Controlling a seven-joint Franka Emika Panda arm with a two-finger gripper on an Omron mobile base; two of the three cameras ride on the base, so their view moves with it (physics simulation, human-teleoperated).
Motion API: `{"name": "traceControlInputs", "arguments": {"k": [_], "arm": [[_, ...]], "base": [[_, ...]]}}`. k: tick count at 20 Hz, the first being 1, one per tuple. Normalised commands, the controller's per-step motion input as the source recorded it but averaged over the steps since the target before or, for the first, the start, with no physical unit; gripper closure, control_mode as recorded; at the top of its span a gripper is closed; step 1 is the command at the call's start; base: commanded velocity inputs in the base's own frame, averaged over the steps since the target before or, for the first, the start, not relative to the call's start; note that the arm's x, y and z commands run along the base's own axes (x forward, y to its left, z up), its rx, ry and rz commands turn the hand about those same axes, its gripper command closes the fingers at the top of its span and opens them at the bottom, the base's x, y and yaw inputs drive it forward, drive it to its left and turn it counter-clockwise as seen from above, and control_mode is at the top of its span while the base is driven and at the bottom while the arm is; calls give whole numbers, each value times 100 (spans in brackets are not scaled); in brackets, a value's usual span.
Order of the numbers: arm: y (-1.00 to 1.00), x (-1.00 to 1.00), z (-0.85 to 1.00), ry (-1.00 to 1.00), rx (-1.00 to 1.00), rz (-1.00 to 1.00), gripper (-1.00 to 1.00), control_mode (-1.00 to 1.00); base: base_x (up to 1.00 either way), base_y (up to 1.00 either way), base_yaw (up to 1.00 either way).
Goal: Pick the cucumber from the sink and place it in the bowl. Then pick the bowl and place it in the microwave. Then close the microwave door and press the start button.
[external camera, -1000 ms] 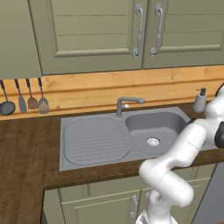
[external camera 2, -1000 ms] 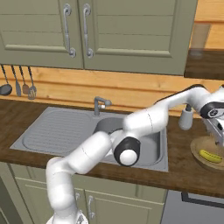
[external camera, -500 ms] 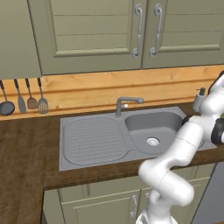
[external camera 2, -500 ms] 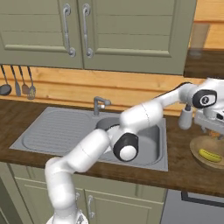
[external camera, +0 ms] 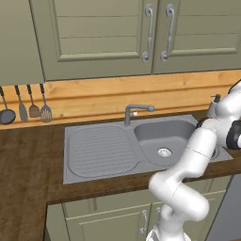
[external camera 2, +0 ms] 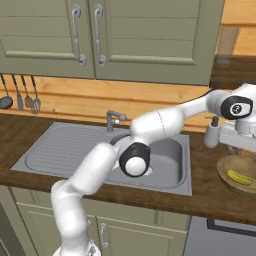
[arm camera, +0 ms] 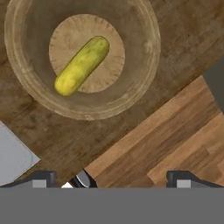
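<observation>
The yellow-green cucumber (arm camera: 82,65) lies loose on the floor of the brown wooden bowl (arm camera: 146,70), which stands on the dark wood counter right of the sink (external camera 2: 60,150). In the right base view the cucumber (external camera 2: 239,177) rests in the bowl (external camera 2: 223,172) just below my gripper (external camera 2: 243,148). My gripper (arm camera: 113,179) hovers above the bowl's near side, open, with nothing between its fingertips (arm camera: 42,177). The sink (external camera: 99,150) has nothing in its basin. The microwave and its door are out of view.
A grey soap dispenser (external camera 2: 211,134) stands on the counter between sink and bowl, close to my hand. The faucet (external camera: 134,112) curves over the basin. Utensils (external camera: 28,109) hang on the back wall at left. Cabinet doors (external camera 2: 85,35) hang overhead.
My hand has lifted a little away from the bowl, jaws staying open. The cucumber stays lying in the bowl.
</observation>
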Motion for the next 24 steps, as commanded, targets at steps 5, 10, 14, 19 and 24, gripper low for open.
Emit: {"name": "traceControlInputs", "arguments": {"k": [5, 10, 14, 19, 24], "arm": [[39, -100, -19, -22, -2, 12, -100, -100], [97, -39, -98, -3, -25, 23, -100, -100], [52, 76, -88, 0, -37, 24, -100, -100], [13, 100, -45, 0, -40, 24, -100, -100], [0, 99, -49, 10, -35, 25, -100, -100]], "base": [[0, 0, 0], [0, 0, 0], [0, 0, 0], [0, 0, 0], [0, 0, 0]]}}
